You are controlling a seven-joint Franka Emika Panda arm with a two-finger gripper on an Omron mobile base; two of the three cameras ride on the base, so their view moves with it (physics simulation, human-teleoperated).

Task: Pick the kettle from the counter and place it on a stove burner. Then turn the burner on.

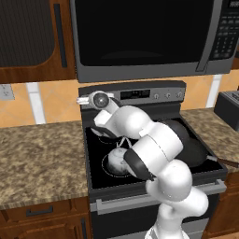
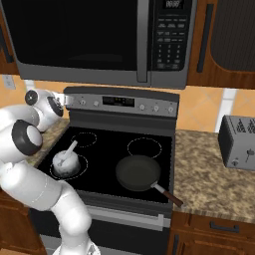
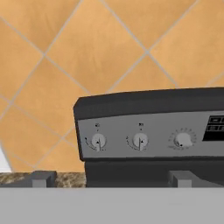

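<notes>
The silver-grey kettle (image 1: 115, 161) (image 2: 65, 162) stands upright on the stove's front-left burner (image 2: 79, 164), its handle arched over the lid. My gripper (image 1: 83, 100) (image 2: 65, 102) (image 3: 111, 179) is up at the left end of the stove's back control panel (image 3: 148, 135), well above and behind the kettle. It is open, and nothing lies between its fingertips (image 3: 41, 178). In the hand view the panel's knobs (image 3: 98, 141) are straight ahead, the two left ones between the fingertips. The speckled granite counter (image 1: 37, 154) (image 2: 209, 174) flanks the stove.
A black frying pan (image 2: 138, 173) (image 1: 198, 149) sits on the front-right burner, its handle pointing to the front right. A toaster (image 2: 239, 142) stands on the right counter. A microwave (image 1: 144, 37) hangs low over the stove. My arm crosses above the cooktop.
</notes>
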